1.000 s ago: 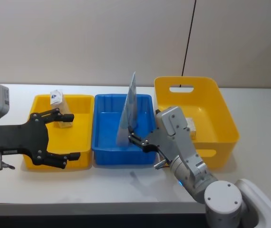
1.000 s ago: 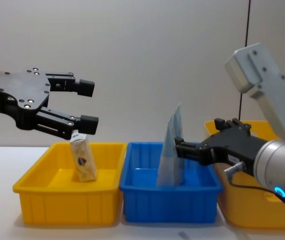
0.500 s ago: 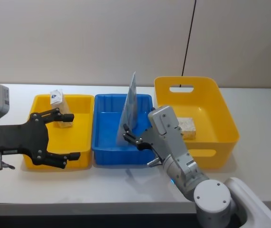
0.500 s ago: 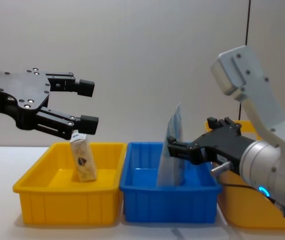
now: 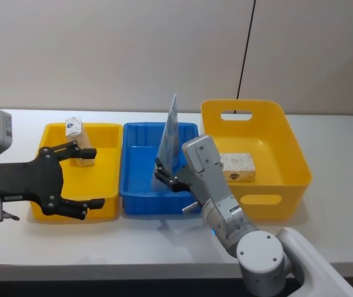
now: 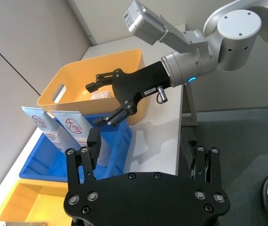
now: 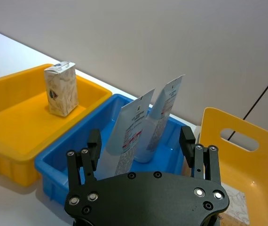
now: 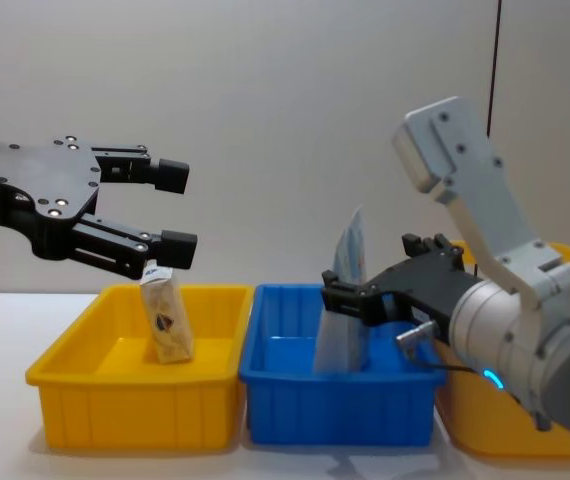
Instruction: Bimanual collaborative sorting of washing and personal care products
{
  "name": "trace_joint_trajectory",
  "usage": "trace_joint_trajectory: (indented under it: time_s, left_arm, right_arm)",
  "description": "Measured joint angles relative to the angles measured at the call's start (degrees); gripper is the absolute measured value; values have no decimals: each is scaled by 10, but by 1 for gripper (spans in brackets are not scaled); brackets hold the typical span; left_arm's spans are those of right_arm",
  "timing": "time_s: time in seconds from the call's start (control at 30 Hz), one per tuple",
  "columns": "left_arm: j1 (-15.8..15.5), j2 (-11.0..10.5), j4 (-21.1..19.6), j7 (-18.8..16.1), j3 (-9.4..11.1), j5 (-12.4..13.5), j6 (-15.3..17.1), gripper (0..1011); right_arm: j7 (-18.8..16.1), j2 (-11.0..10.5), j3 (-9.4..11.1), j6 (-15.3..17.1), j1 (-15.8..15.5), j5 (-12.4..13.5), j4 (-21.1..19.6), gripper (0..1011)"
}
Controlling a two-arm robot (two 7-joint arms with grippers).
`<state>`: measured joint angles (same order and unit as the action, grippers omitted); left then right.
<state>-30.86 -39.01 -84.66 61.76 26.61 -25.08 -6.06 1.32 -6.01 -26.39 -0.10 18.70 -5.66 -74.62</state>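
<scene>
Two pale blue pouches [image 5: 170, 133] [image 7: 128, 134] [image 8: 351, 250] stand upright in the blue bin [image 5: 140, 154]. My right gripper [image 5: 160, 174] [image 8: 333, 297] [image 6: 106, 100] hangs open just in front of them, fingers spread, holding nothing. A small tan pack [image 5: 74, 128] [image 8: 166, 326] [image 7: 61, 89] stands in the left yellow bin [image 5: 52, 137]. My left gripper [image 5: 95, 177] [image 8: 181, 210] hovers open above that bin's near side, empty. A cream pack [image 5: 237, 167] lies in the right yellow bin [image 5: 288, 148].
The three bins stand side by side across the white table [image 5: 337, 142]. The right yellow bin is taller and has handle cut-outs. A black cable [image 5: 246, 49] runs down the wall behind it. Bare table lies in front of the bins.
My right gripper has swung left from the blue bin's right edge to just before the pouches, uncovering the cream pack. The left arm has not moved.
</scene>
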Motion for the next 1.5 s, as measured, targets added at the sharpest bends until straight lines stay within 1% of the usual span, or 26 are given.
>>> trace_joint_trajectory:
  time_s: [0.23, 0.37, 0.43, 0.63, 0.93, 1.5]
  left_arm:
    - [0, 0, 0, 0, 0, 0, 0, 1002]
    - [0, 0, 0, 0, 0, 0, 0, 1002]
    - [0, 0, 0, 0, 0, 0, 0, 1001]
    - [0, 0, 0, 0, 0, 0, 0, 1001]
    - [0, 0, 0, 0, 0, 0, 0, 1002]
    - [0, 0, 0, 0, 0, 0, 0, 1001]
  right_arm:
    - [13, 17, -1, 2, 12, -12, 21, 1003]
    - [17, 23, 0, 4, 17, -15, 29, 1003]
    - [20, 31, 0, 5, 24, -18, 40, 1003]
    - [25, 44, 3, 6, 36, -22, 61, 1003]
    - [30, 61, 9, 6, 49, -23, 87, 1004]
    - [29, 83, 25, 9, 61, -17, 116, 1003]
